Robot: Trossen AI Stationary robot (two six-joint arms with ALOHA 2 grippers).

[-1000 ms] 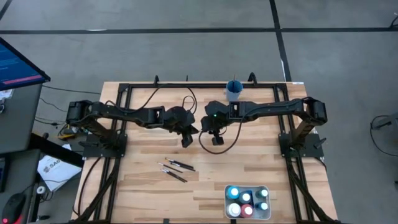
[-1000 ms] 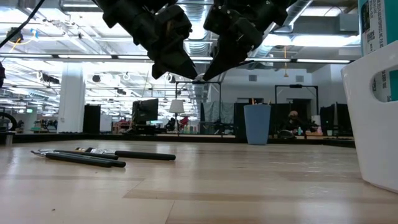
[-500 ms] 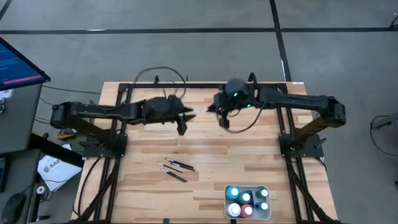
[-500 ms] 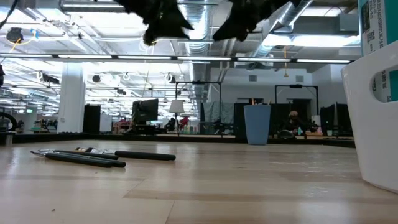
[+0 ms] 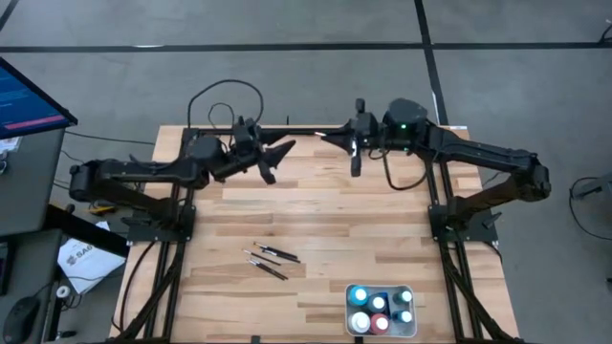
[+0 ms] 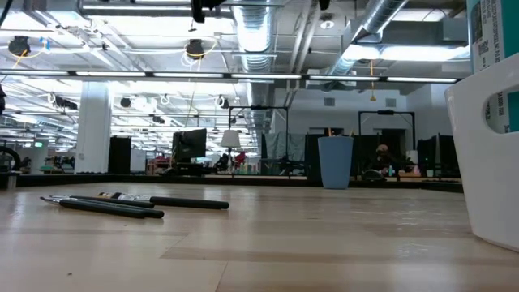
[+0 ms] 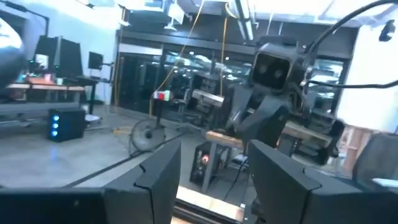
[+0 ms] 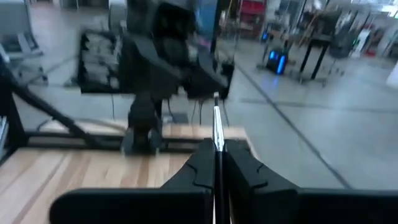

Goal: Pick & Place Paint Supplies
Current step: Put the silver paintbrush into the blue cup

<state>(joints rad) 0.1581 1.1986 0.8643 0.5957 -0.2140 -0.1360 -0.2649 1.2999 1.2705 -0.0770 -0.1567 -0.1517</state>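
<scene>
Dark jointed arms, looping black cables

Wooden table (image 5: 382, 229), a few dark paintbrushes (image 5: 270, 259) lying near its middle, white tray (image 5: 380, 290) of paint bottles (image 5: 360, 296) at front edge, blue cup (image 6: 336, 161) at far edge

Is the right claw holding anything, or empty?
Holding: the right claw is shut on a thin paintbrush, which sticks out between its fingers.
</scene>
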